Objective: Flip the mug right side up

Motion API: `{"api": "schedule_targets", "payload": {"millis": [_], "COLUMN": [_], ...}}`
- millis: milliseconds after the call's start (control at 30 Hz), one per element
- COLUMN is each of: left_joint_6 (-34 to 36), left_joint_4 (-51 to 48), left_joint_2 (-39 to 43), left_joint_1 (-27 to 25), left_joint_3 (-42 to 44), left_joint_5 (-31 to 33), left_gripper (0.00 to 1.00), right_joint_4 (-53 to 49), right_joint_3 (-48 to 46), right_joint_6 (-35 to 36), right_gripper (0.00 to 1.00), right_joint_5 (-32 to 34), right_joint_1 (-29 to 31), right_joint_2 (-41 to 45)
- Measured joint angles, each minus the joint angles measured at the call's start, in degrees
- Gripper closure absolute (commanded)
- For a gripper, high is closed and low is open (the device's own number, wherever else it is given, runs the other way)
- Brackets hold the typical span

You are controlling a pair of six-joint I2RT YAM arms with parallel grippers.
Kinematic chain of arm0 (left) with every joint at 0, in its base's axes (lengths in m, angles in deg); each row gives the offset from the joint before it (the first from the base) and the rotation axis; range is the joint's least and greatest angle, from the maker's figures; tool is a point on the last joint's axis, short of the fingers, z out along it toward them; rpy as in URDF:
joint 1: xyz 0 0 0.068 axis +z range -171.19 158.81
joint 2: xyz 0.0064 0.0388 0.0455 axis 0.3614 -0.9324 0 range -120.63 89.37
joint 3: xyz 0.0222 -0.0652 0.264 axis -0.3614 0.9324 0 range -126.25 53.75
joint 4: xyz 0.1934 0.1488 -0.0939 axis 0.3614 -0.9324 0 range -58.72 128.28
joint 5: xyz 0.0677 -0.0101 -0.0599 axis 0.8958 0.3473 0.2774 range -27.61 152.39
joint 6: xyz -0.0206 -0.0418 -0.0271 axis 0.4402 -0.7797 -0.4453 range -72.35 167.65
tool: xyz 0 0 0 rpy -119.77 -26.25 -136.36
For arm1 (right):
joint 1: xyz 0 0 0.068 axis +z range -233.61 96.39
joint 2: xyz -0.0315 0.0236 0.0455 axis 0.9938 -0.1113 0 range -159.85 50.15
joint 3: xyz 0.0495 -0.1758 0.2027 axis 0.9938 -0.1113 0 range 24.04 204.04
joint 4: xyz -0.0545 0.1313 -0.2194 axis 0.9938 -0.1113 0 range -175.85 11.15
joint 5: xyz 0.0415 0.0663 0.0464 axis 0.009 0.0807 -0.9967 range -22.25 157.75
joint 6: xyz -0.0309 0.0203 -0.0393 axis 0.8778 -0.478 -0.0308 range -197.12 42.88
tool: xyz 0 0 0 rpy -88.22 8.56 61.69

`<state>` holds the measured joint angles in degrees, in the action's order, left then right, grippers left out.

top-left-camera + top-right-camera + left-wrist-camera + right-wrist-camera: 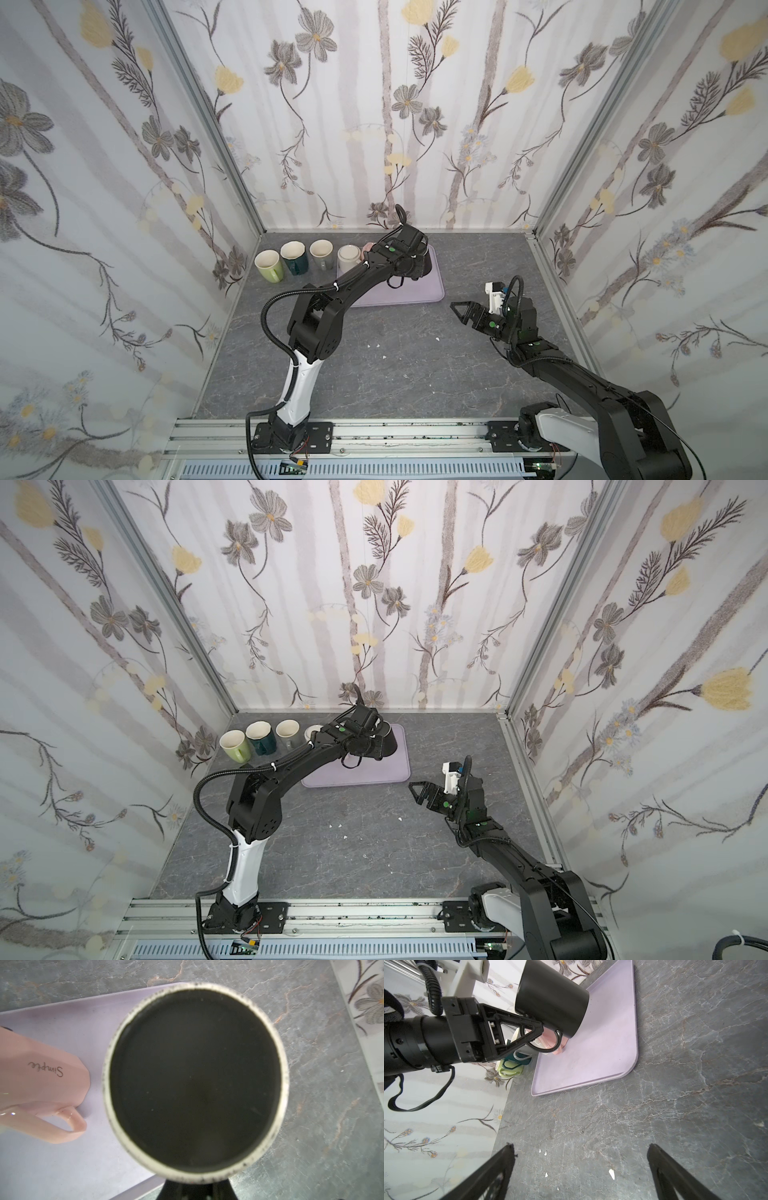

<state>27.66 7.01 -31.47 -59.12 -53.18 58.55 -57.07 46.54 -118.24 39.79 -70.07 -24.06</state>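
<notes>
The left jaws (536,1029) are clamped together on the loop handle of the black cylindrical mug (552,999). The mug hangs off their tips over the flat lilac tray (591,1076). Whether its lower rim touches the tray cannot be told. The left wrist view looks along the jaws onto a black disc ringed in speckled white. This appears to be the mug's foot, so the mug is judged already turned upside down. The right jaws (457,308) stand wide apart and empty over the grey marbled desk (395,353), well clear of the tray.

The hold is on the thin glazed handle alone, so the mug's body sits off to one side of the left jaws. When the wrist rolls, the mug could pivot about the handle or slide out, and a fall onto the tray or desk might chip it. The faceted pink mug (41,1084) sits just beside those jaws on the same tray, close enough for the swinging black body to strike it. Past it stands the row of upright mugs (294,257), which a wide arc could clip. Setting the mug down across the tray's raised rim would leave it leaning.
</notes>
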Motion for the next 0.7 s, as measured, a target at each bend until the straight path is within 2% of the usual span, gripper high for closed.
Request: {"api": "schedule_targets", "payload": {"millis": [467, 700], "left_joint_6": [-5.73, -7.87], "left_joint_4": [12.07, 18.73], "left_joint_2": [8.44, 13.29], "left_joint_1": [2.51, 2.69], "left_joint_3": [11.28, 16.81], "left_joint_5": [-11.06, -16.61], "left_gripper": [1.00, 1.00], "right_joint_4": [14.64, 20.63], "right_joint_3": [-0.02, 1.53], "right_joint_6": [-7.80, -9.35], "right_gripper": [0.00, 0.00], "right_joint_5": [-5.09, -7.74], "right_joint_1": [0.24, 1.73], "right_joint_2": [-5.01, -5.57]}}
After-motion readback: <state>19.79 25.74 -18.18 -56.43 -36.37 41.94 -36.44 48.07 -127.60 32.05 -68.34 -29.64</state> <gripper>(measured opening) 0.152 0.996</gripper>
